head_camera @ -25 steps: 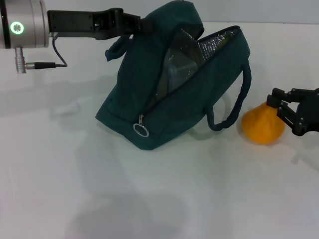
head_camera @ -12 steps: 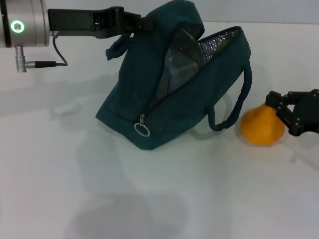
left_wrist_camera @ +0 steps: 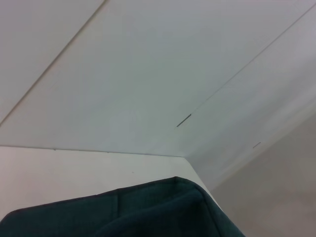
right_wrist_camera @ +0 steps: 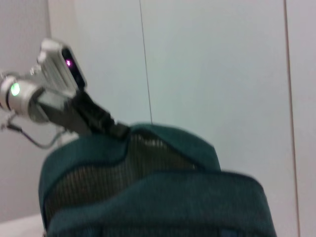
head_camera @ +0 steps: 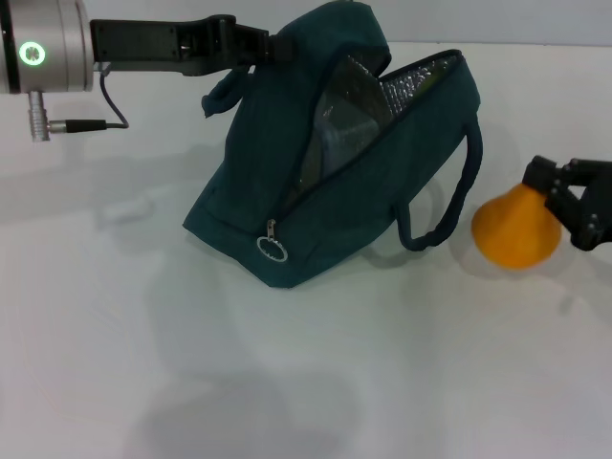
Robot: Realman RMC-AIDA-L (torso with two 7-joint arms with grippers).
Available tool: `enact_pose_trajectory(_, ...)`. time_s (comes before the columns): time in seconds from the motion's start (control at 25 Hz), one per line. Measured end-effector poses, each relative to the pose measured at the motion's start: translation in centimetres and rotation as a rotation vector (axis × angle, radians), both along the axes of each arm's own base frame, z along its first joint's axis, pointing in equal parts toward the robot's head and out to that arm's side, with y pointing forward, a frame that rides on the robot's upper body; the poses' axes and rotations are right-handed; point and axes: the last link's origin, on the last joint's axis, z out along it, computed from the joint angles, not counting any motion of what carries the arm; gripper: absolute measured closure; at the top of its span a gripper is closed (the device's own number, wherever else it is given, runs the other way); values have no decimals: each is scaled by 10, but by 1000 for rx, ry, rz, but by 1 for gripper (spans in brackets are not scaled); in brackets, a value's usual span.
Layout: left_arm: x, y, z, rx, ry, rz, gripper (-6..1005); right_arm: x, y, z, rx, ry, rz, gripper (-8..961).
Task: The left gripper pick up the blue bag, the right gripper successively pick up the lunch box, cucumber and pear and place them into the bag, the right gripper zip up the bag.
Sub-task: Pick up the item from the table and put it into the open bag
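From the head camera I see my left gripper, black and two-fingered on its silver wrist with the green ring light, clamped on the upper fabric of the dark teal-blue fabric bag beside one padded loop handle. The bag hangs tilted from that grip, its lower edge resting on the white table, its zipper open so the silver foil lining shows; the metal ring pull dangles near the low end. Something pale sits inside the opening (I cannot make out what).

My right gripper, black, sits at the right edge, well apart from the bag's mouth, fingers narrowed onto the orange-yellow pear. The pear is just right of the bag's other handle; whether it touches the table I cannot tell.

The right wrist camera looks across the bag top toward the left gripper.
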Motion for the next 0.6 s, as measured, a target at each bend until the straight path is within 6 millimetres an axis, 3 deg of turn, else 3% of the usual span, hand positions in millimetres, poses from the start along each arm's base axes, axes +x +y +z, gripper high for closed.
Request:
enact_pose_trajectory(0.28,0,0,0,-1,0,1,938,-9,-3,31,23,142,45,917)
enact_pose_trajectory(0.6,0,-1,-1,-5,-1,-1,938,-47,3,73,33,248,211,917)
